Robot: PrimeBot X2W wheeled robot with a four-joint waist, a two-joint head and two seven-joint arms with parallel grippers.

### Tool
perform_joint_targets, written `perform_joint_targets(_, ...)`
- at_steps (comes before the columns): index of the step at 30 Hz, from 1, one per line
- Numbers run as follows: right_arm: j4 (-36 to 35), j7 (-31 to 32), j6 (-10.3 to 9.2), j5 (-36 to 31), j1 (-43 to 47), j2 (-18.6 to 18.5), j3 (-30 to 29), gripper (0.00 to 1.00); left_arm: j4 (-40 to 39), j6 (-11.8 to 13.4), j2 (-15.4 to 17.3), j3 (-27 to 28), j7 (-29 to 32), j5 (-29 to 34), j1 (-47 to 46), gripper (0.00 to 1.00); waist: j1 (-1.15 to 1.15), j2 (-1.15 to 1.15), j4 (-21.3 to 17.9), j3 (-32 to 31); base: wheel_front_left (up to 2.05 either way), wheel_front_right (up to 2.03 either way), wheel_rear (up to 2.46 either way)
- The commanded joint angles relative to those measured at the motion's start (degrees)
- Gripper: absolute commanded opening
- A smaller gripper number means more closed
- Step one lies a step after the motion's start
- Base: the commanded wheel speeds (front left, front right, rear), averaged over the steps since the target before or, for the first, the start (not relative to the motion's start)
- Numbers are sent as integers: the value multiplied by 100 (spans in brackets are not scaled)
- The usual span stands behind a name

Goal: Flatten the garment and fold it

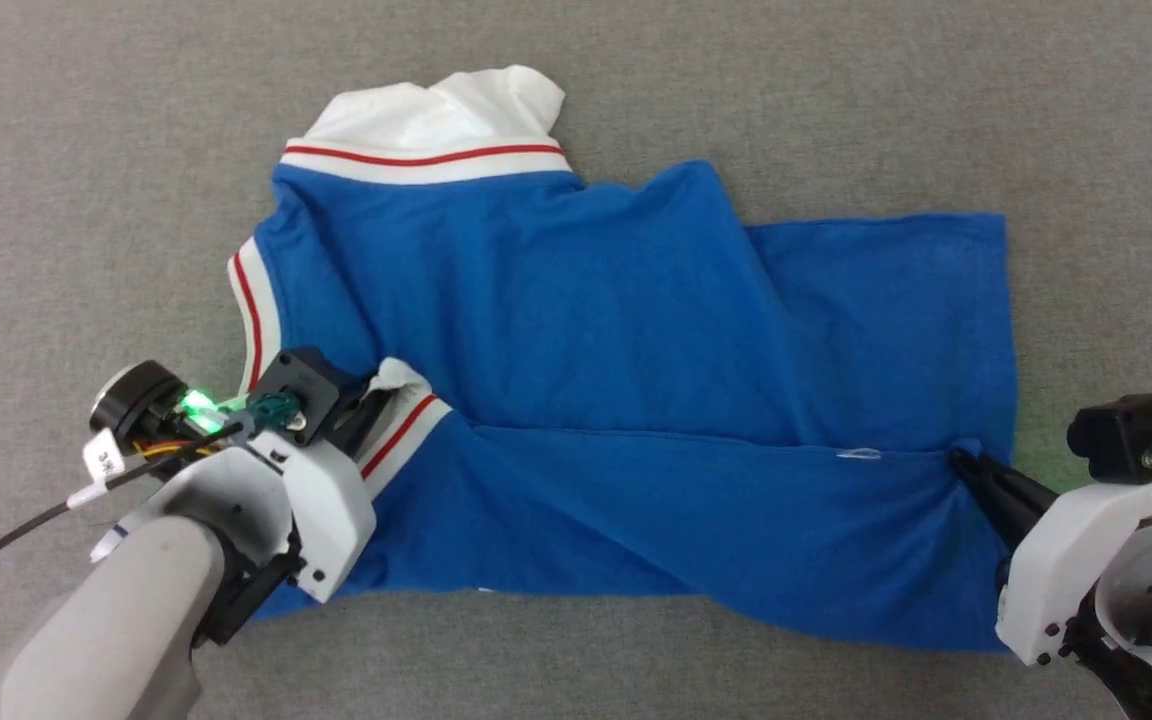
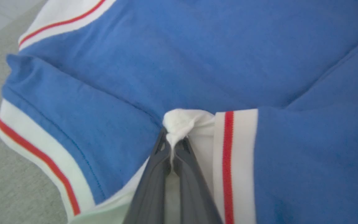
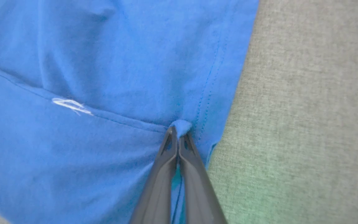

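- The shirt [image 1: 576, 330] lies plain blue side up on the grey surface [image 1: 86, 150], with its sleeves toward the robot's left and its hem [image 1: 1004, 330] toward the right.
- The left gripper [image 1: 376, 385] is clamped tight on a knot of white cloth from the near sleeve [image 2: 197, 124], just beside its red stripe.
- The right gripper [image 1: 958, 458] is pinched closed on a small tuck of blue cloth right by the stitched hem.
- The two grips sit at opposite ends of one long crease, which probably lets both arms carry that edge together and keep it taut.
- The far sleeve [image 1: 436, 110] sticks out past the body, and wrinkles cross the middle. The hem runs straight, but the near edge is uneven.
- Bare surface borders every side, so the arms have room to pull outward or sweep across.
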Motion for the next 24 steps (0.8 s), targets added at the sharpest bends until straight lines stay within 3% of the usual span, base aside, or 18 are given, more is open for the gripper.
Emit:
perform_joint_targets(1,131,45,-5,19,-7,26,-6,15,369,-40,-106,-159,64,-9,61,8,1,0,58,-38,0,0,0)
perform_joint_targets(2,129,58,-5,23,11,31,-32,31,432,-12,-142,-148,33,-18,44,19,1,0,73,-60,0,0,0)
perform_joint_targets(3,117,47,-5,26,29,47,-69,79,473,9,-181,-133,-9,-40,32,33,1,0,88,-91,0,0,0)
perform_joint_targets(4,96,12,-5,35,40,73,-103,100,493,28,-215,-114,-50,-72,32,45,1,0,98,-121,0,0,0)
perform_joint_targets(5,86,-20,-5,46,52,100,-130,100,504,51,-250,-87,-92,-119,44,64,1,0,107,-166,0,0,0)
perform_joint_targets(6,77,-36,-5,49,70,117,-142,100,493,84,-280,-50,-149,-167,68,89,1,0,113,-210,0,0,0)
perform_joint_targets(7,59,-69,-5,47,89,128,-147,100,461,141,-317,12,-250,-217,100,100,1,0,119,-271,0,0,0)
perform_joint_targets(17,-270,-903,-5,-183,522,412,-484,100,-356,1109,-562,741,-1480,-527,1156,100,1,0,199,-968,0,0,0)
perform_joint_targets(18,-270,-903,-5,-183,522,412,-484,100,-356,1109,-562,741,-1480,-527,1156,100,1,0,199,-968,0,0,0)
perform_joint_targets(24,-428,-2044,-5,-883,809,879,-803,100,-897,1782,-714,1202,-2417,-465,1936,100,1,0,229,-1304,0,0,0)
